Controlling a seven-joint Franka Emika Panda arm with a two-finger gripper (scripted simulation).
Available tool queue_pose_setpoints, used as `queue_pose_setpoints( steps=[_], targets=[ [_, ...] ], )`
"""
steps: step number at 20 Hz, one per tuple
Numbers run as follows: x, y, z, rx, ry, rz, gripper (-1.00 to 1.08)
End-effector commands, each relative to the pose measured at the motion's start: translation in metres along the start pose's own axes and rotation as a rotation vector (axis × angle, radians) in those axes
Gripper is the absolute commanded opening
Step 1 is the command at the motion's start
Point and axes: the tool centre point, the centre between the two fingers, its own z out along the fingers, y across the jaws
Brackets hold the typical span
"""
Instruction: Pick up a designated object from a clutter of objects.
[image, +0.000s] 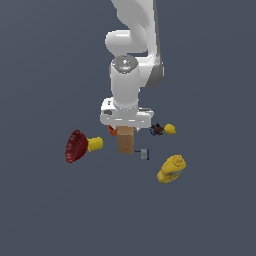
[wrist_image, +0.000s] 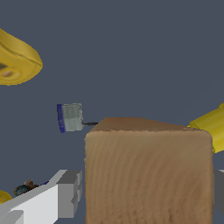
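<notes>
Now the gripper (image: 126, 131) straddles the tall tan-brown cardboard-like box (wrist_image: 148, 175) mid-clutter, fingers (wrist_image: 68, 194) apart either side; it should centre, squeeze squarely, then lift straight, clear of the yellow cup (image: 95, 144).

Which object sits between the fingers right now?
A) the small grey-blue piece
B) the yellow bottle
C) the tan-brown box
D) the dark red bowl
C: in the wrist view the tan-brown box fills the gap, with a grey finger at each side, though contact cannot be confirmed.
</notes>
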Motion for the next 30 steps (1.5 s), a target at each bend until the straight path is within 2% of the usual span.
queue_pose_setpoints(
  steps=[1,6,7,21,30],
  targets=[
    [0.000,0.000,0.010,0.000,0.001,0.000,1.00],
    [0.000,0.000,0.017,0.000,0.001,0.000,1.00],
    [0.000,0.000,0.017,0.000,0.001,0.000,-1.00],
    [0.001,-0.001,0.012,0.000,0.001,0.000,-1.00],
    [0.009,-0.007,-0.024,0.000,0.001,0.000,-1.00]
  ],
)
